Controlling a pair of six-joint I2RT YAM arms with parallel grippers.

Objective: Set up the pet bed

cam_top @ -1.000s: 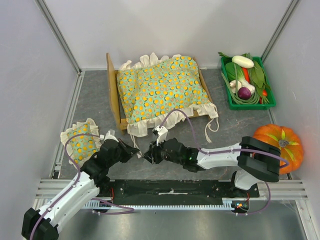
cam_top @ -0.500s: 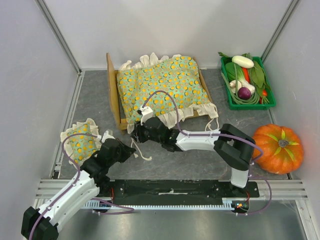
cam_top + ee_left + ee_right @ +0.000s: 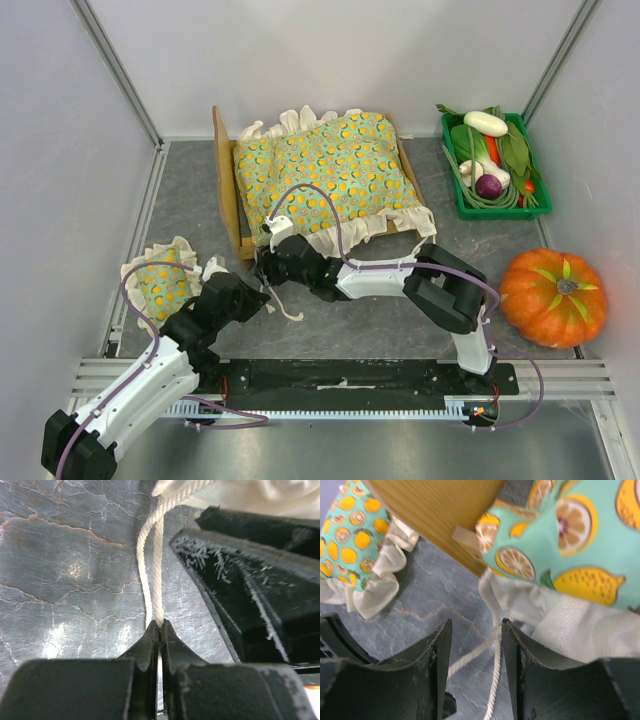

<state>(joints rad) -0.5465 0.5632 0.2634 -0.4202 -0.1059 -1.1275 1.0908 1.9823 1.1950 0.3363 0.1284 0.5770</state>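
The pet bed stands at the back centre, a light-wood frame with its headboard on the left, under a green orange-dotted cushion. A white cord hangs from the cushion's front-left frill. My left gripper is shut on that cord, pinched at the fingertips. My right gripper is at the bed's front-left corner. In the right wrist view it stands open, with the cord lying between its fingers below the wooden frame and cushion.
A small matching pillow lies at the left, beside my left arm. A green crate of vegetables sits at the back right, an orange pumpkin at the right. White walls enclose the grey mat.
My right arm has swung left and away from me, from the front centre to the bed's front-left corner, and its jaws have widened. The left gripper has kept its grip on the cord.
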